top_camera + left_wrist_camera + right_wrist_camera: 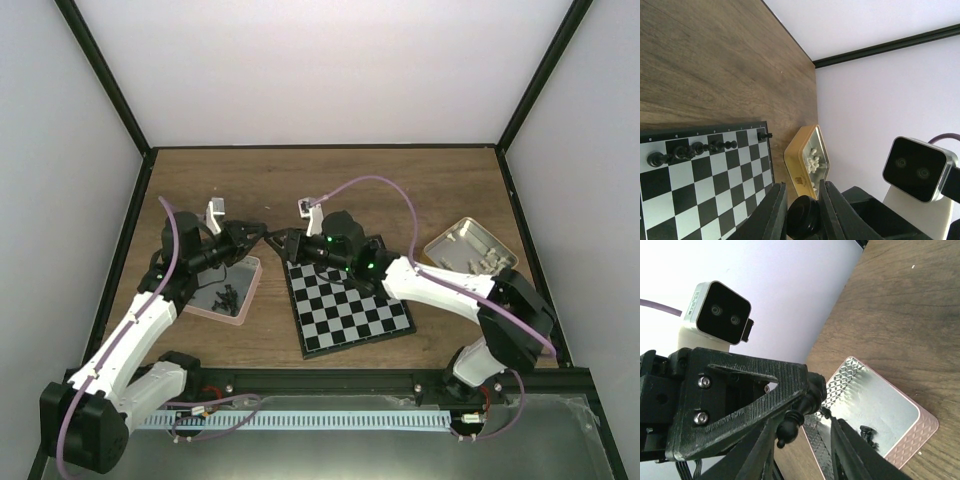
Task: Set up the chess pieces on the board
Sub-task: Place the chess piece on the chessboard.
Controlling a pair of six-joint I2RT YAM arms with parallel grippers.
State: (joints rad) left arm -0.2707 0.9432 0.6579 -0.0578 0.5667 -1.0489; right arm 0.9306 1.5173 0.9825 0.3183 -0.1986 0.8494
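Chessboard (350,310), flat and square in black and pale grey checks, lies slightly turned on the brown wooden desk (400,190) between our two arms. Just left of it sits the pink-rimmed metal tray (252,285) with a few black pieces loose in it. Well to the right, the tan metal tin (455,238) holds the cream pieces (813,161).

Our left hand (803,192) and right hand (802,432) meet in the air above the gap between tray and board. The left hand is closed on one small black turned chess piece (789,424). The right hand's fingers stand apart on either side of that piece, and we cannot tell whether they touch it.

We judge such a piece light, rigid and smooth, so it would slip or tip easily. It is best pinched at the narrow stem above the base.

Only the left wrist view shows the row of black pieces (700,148) along one edge rank, which the right arm hides from above. Only the right wrist view shows the held piece's profile.
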